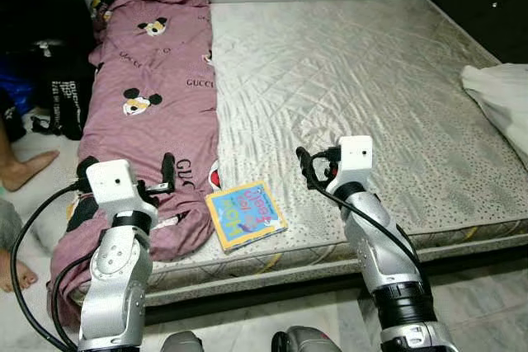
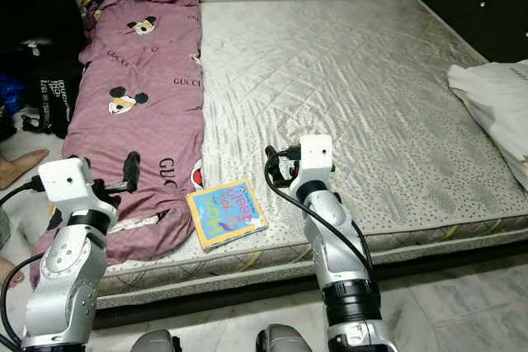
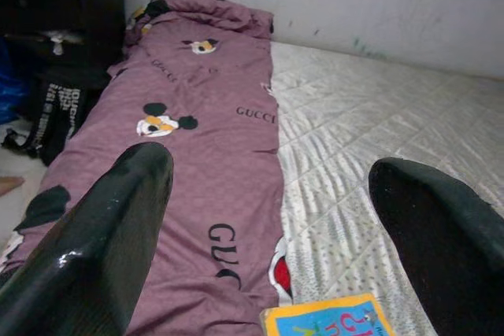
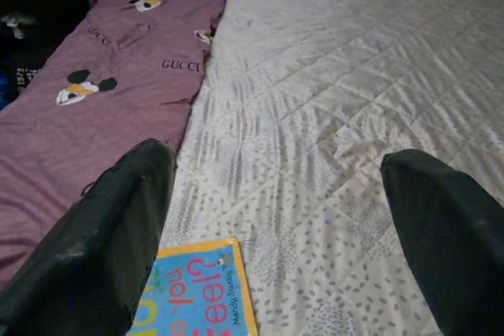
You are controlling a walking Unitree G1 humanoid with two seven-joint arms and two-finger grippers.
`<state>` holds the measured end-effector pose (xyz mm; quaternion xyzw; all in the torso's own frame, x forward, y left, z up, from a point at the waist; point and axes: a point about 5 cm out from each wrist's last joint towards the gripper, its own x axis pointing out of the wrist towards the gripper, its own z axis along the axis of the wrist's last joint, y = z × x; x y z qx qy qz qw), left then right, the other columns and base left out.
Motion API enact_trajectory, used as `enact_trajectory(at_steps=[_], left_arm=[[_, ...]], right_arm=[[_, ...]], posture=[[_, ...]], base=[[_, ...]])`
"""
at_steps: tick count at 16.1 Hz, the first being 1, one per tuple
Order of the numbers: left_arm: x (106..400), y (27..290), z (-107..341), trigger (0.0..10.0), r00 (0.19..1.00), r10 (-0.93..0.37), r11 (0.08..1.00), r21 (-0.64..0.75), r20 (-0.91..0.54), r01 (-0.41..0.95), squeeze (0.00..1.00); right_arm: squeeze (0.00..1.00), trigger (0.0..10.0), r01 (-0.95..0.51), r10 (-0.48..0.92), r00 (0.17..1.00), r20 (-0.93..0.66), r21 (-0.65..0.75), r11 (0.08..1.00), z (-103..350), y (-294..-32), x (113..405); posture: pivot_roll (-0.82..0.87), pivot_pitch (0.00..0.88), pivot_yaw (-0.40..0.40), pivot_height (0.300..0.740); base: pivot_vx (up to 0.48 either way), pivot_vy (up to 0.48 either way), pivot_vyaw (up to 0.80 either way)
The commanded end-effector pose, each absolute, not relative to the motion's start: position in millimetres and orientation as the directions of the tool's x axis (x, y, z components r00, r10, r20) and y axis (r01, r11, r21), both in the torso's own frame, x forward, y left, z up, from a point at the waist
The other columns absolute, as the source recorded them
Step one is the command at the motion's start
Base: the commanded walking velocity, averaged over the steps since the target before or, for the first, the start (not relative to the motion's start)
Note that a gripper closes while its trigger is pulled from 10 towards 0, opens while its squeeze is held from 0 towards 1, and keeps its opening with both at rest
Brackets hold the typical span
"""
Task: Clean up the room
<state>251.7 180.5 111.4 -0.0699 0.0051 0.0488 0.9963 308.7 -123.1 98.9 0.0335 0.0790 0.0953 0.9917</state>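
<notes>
A wide bed (image 1: pixel 371 80) with a pale quilted mattress lies before the robot. A mauve blanket (image 1: pixel 157 96) printed with cartoon mice runs along the bed's left side, its lower end hanging over the front edge. A white bag (image 1: pixel 503 100) sits at the right edge. A small colourful book (image 1: pixel 246 214) lies near the front edge, just beside the blanket. The left pincer (image 3: pixel 268 218) hovers above the blanket, fingers spread and empty; the right pincer (image 4: pixel 276 218) hovers over the mattress right of the book, likewise released. A person's bare foot (image 1: pixel 25 169) rests on the floor at left.
</notes>
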Motion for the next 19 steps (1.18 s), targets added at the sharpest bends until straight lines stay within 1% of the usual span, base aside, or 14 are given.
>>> enact_trajectory(at_steps=[1,5,7,14,19], left_arm=[[251.5,177.8,114.9,10.0,0.996,0.086,0.987,-0.137,-0.004,-0.086,0.00],[254.3,176.0,115.4,10.0,0.996,0.086,0.987,-0.140,0.000,-0.085,0.00],[255.6,174.5,116.4,10.0,0.996,0.089,0.986,-0.141,0.005,-0.087,0.00],[257.1,174.3,119.2,10.0,0.992,0.123,0.980,-0.163,0.027,-0.118,0.00],[257.5,171.8,120.3,10.0,0.994,0.100,0.980,-0.175,0.035,-0.093,0.00]], right_arm=[[0.00,10.0,-0.184,0.195,0.969,-0.151,0.083,0.979,100.5,-124.8,308.0],[0.00,10.0,-0.190,0.200,0.968,-0.149,0.080,0.979,101.3,-124.2,309.9],[0.00,10.0,-0.199,0.208,0.967,-0.145,0.078,0.977,101.8,-123.2,310.4],[0.00,10.0,-0.206,0.214,0.965,-0.154,0.070,0.976,102.1,-124.1,312.4],[0.00,10.0,-0.217,0.224,0.962,-0.155,0.063,0.974,102.5,-122.4,313.5]], posture=[[-0.06,0.082,-0.027,0.690],[-0.05,0.081,-0.034,0.635],[-0.06,0.080,-0.037,0.620],[-0.06,0.078,-0.045,0.620],[-0.06,0.078,-0.049,0.620]], base=[[0.000,0.000,0.00],[0.000,0.000,0.00],[0.000,0.000,0.00],[0.000,0.000,0.00],[0.000,0.000,0.00]])
